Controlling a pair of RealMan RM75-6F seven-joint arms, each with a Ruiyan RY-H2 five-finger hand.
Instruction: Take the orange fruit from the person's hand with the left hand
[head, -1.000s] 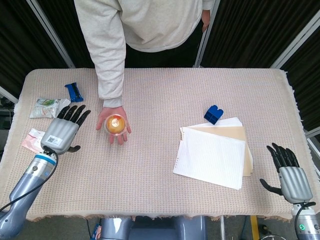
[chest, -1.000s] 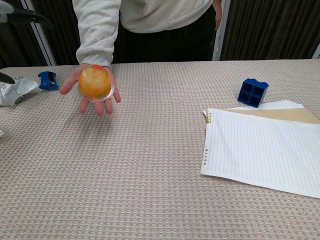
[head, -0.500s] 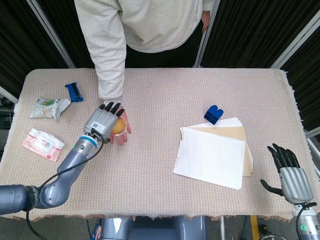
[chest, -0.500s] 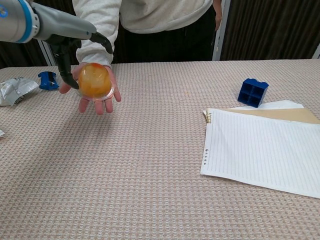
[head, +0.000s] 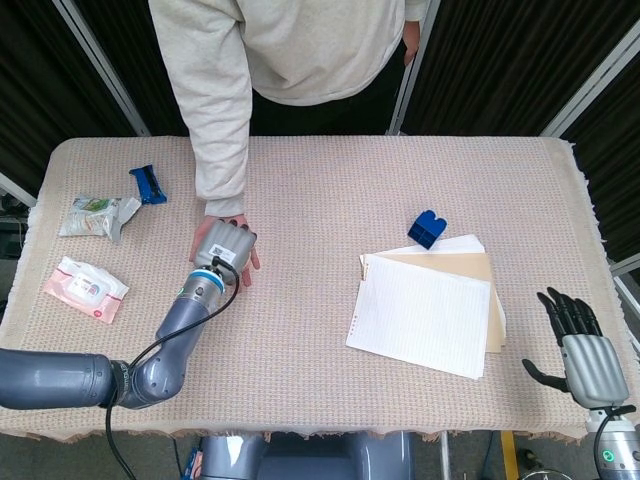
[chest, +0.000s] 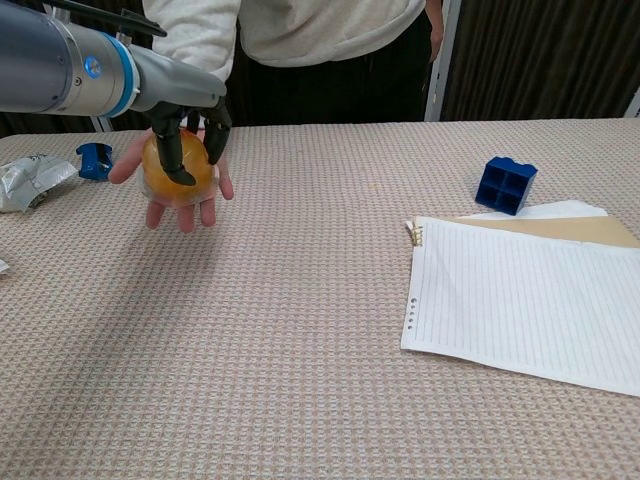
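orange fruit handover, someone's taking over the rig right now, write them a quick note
Left hand: over the orange fruit, dark fingers curled down around it; the fruit sits on the person's hand.
Right hand: open, idle at the table's near right corner.
Done: the reach, and fingers placed on the fruit.
Left: firm up the grasp, lift the fruit clear of the palm, draw it away. I cannot tell whether the grip bears any weight.
Blue block and papers lie far right, out of the path.
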